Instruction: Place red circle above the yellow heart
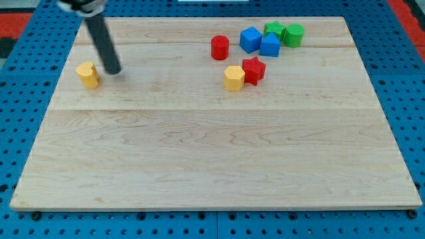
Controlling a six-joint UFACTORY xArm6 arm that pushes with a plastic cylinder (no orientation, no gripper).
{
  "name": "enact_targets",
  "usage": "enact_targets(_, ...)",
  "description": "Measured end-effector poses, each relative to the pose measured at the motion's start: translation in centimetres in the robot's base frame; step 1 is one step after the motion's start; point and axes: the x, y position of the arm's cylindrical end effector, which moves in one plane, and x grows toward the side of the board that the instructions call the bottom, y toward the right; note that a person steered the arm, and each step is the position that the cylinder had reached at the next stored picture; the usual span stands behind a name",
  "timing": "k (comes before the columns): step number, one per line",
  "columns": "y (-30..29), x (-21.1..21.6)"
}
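— Where's my tip (113,70) sitting? It's a bare rod, so nothing on it opens or closes.

— Down on the board, just to the right of the yellow heart (87,74), very near it; whether they touch I cannot tell. The rod slants up toward the view's top left.

— And the red circle (220,47)?

— Well apart, near the view's top, right of centre. Between it and the heart lies bare wood. The heart has room above it before the board's top edge and sits near the left edge.

— What crowds the circle?

— To its right, two blue blocks (259,42) touching each other, then two green blocks (284,32) behind them. Below it, a yellow hexagon-like block (234,78) pressed against a red star (254,70).

— The surface?

— A pale wooden board (212,159) of joined planks, visible grain, lying on a blue pegboard (20,86) full of holes. The lower half of the board holds no blocks. The blocks look smooth and matte.
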Motion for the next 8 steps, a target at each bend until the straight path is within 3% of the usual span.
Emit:
enact_targets(2, 9.2, -6.8)
enact_targets(3, 15.1, -8.2)
enact_targets(5, 18.6, -1.3)
enact_targets(6, 26.8, -1.5)
enact_targets(7, 29.7, 0.6)
enact_targets(8, 25.6, 3.2)
